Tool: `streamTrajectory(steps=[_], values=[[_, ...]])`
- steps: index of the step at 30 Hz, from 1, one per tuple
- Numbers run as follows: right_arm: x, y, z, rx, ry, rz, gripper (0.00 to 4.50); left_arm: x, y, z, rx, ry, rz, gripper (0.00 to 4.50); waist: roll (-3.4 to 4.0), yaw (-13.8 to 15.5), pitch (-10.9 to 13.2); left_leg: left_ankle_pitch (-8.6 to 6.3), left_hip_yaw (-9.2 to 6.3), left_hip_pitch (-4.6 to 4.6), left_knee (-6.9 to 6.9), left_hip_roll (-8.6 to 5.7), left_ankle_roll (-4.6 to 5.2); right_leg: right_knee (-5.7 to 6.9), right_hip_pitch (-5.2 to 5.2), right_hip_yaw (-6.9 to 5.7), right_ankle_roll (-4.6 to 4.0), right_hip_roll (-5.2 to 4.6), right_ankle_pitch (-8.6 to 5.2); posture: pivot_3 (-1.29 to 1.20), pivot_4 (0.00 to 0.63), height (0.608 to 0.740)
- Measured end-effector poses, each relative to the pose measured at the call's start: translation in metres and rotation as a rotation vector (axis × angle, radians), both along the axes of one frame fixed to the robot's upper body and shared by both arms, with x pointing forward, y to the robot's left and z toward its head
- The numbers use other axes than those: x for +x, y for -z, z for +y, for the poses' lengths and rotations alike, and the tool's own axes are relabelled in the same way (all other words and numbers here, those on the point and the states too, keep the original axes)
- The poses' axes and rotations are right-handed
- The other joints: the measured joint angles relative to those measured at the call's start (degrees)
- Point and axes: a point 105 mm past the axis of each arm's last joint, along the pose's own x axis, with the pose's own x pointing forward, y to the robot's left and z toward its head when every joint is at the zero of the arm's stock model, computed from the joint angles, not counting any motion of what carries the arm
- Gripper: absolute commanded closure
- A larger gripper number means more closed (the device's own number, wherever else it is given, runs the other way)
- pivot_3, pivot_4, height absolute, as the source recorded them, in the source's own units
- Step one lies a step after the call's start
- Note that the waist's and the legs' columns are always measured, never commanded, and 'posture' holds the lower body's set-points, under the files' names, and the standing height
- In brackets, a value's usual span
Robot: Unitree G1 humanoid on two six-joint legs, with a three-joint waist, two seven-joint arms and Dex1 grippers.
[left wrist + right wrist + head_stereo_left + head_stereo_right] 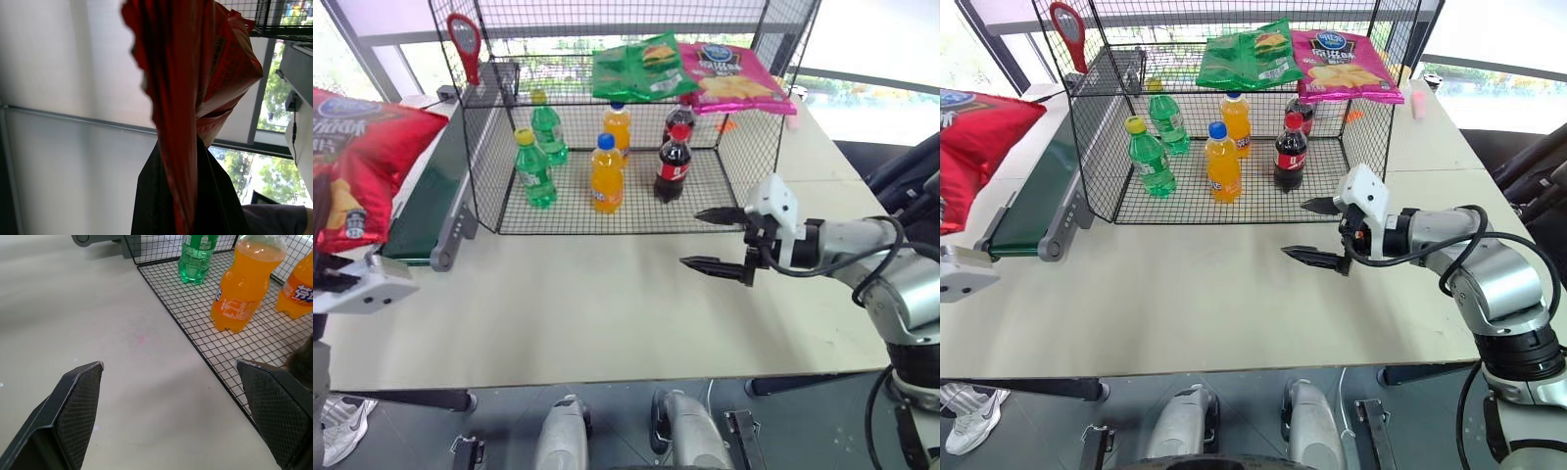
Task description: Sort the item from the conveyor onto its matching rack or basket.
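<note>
L gripper [188, 196] is pinching the red crisp bag [357, 162] by a bunched edge, fingers pressed tight on the foil, holding it up at the near left, off the conveyor [426, 211] and well short of the cage. R gripper [717, 240] is hovering over the table [607, 313] w/ jaws spread wide, holding nothing, just beside the cage's front edge. Risks, as I'm judging them: the grip is sitting on a thin crumpled edge, so the bag could be slipping out mid-carry; the bag is big and floppy, so it could be catching the cage's rim or wire wall on the way up; the top shelf [558, 93] is already carrying a green bag [641, 67] and a pink bag [734, 76], so a sloppy drop could be shoving those off or landing half over the edge. Below, bottles [607, 171] are standing upright on the lower grid floor. Surface is a pale, smooth tabletop; beyond, big bright windows w/ trees outside.
</note>
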Motion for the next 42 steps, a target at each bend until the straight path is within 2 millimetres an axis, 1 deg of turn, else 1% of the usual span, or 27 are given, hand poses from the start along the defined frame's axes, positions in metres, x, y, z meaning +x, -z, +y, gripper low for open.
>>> streamTrajectory(steps=[5, 6, 9, 12, 15, 18, 22, 26, 32, 34, 38, 39, 42], values=[[0.002, -0.002, -0.005, -0.021, 0.015, -0.007, 0.00, 0.026, -0.010, -0.034, 0.002, 0.142, -0.019, 4.49, 0.00, 0.04, -0.02, 0.01, 0.02, 0.01, 0.00, -0.01, 0.01, 0.18, -0.09, 0.02, -0.04, 0.01, 0.02, 0.00, 0.150, 0.740], [0.001, -0.002, -0.007, -0.025, 0.024, -0.010, 0.00, 0.031, -0.012, -0.040, 0.006, 0.167, -0.023, 4.49, 0.00, 0.04, -0.02, 0.01, 0.03, 0.00, 0.00, -0.02, 0.02, 0.27, -0.15, 0.04, -0.14, 0.01, 0.10, 0.00, 0.150, 0.740], [0.000, -0.007, -0.020, -0.035, 0.075, -0.030, 0.00, 0.048, -0.020, -0.053, 0.002, 0.224, -0.043, 4.49, 0.00, 0.28, -0.02, 0.01, 0.03, -0.02, -0.05, -0.03, 0.02, 0.30, -0.20, 0.04, 0.03, 0.03, 0.15, 0.00, 0.150, 0.740], [-0.004, -0.012, -0.028, -0.035, 0.119, -0.057, 0.00, 0.062, -0.027, -0.069, -0.017, 0.295, -0.056, 4.49, -0.02, 0.59, -0.03, 0.01, 0.03, 0.00, -0.03, -0.04, 0.02, 0.31, -0.18, 0.05, 0.03, 0.02, 0.16, 0.00, 0.150, 0.740], [-0.009, -0.012, -0.030, -0.031, 0.146, -0.063, 0.00, 0.075, -0.026, -0.086, -0.031, 0.370, -0.039, 4.49, -0.03, 0.66, -0.03, 0.01, 0.04, 0.02, -0.02, -0.04, 0.02, 0.32, -0.18, 0.08, -0.03, 0.02, 0.12, 0.00, 0.150, 0.740], [-0.013, -0.011, -0.030, -0.026, 0.167, -0.064, 0.00, 0.092, -0.022, -0.096, -0.060, 0.421, -0.010, 4.49, -0.03, 0.72, -0.03, 0.02, 0.03, 0.03, -0.02, -0.04, 0.03, 0.34, -0.18, 0.08, -0.03, 0.03, 0.04, 0.00, 0.150, 0.740], [-0.016, -0.013, -0.030, -0.019, 0.194, -0.074, 0.00, 0.116, -0.021, -0.103, -0.080, 0.420, 0.020, 4.49, -0.04, 0.74, -0.03, 0.02, 0.03, 0.02, -0.01, -0.06, 0.03, 0.33, -0.17, 0.08, 0.01, 0.03, 0.04, 0.00, 0.150, 0.740], [-0.018, -0.014, -0.032, -0.012, 0.216, -0.073, 0.00, 0.142, -0.020, -0.099, -0.103, 0.358, 0.031, 4.49, -0.05, 0.71, -0.03, 0.02, 0.03, 0.02, -0.01, -0.06, 0.03, 0.34, -0.17, 0.09, 0.08, 0.03, 0.15, 0.00, 0.150, 0.740], [-0.019, -0.016, -0.032, 0.002, 0.219, -0.072, 0.00, 0.193, -0.021, -0.106, -0.175, 0.318, 0.089, 4.49, -0.08, 0.88, -0.02, 0.02, 0.01, -0.01, 0.01, -0.10, 0.04, 0.33, -0.15, 0.09, 0.12, 0.03, 0.13, 0.00, 0.150, 0.740], [-0.020, -0.024, -0.032, 0.031, 0.219, -0.087, 0.00, 0.206, -0.020, -0.110, -0.190, 0.307, 0.110, 4.49, -0.09, 0.80, -0.01, 0.02, 0.01, -0.03, 0.01, -0.10, 0.04, 0.31, -0.16, 0.09, 0.12, 0.03, 0.15, 0.00, 0.150, 0.740], [-0.019, -0.063, -0.035, 0.140, 0.235, -0.198, 0.00, 0.227, -0.017, -0.119, -0.183, 0.285, 0.166, 4.49, -0.09, 0.62, -0.01, 0.02, 0.02, -0.03, -0.05, -0.10, 0.04, 0.32, -0.22, 0.09, 0.15, 0.04, 0.16, 0.00, 0.150, 0.740], [-0.020, -0.069, -0.036, 0.155, 0.238, -0.216, 0.00, 0.229, -0.016, -0.119, -0.183, 0.281, 0.175, 4.49, -0.09, 0.62, -0.01, 0.02, 0.02, -0.02, -0.07, -0.10, 0.04, 0.32, -0.21, 0.09, 0.15, 0.04, 0.15, 0.00, 0.150, 0.740], [-0.020, -0.073, -0.038, 0.170, 0.255, -0.230, 0.00, 0.236, -0.010, -0.116, -0.194, 0.262, 0.193, 4.49, -0.09, 0.67, -0.01, 0.02, 0.02, -0.03, -0.06, -0.09, 0.04, 0.32, -0.21, 0.09, 0.15, 0.04, 0.15, 0.00, 0.150, 0.740]])
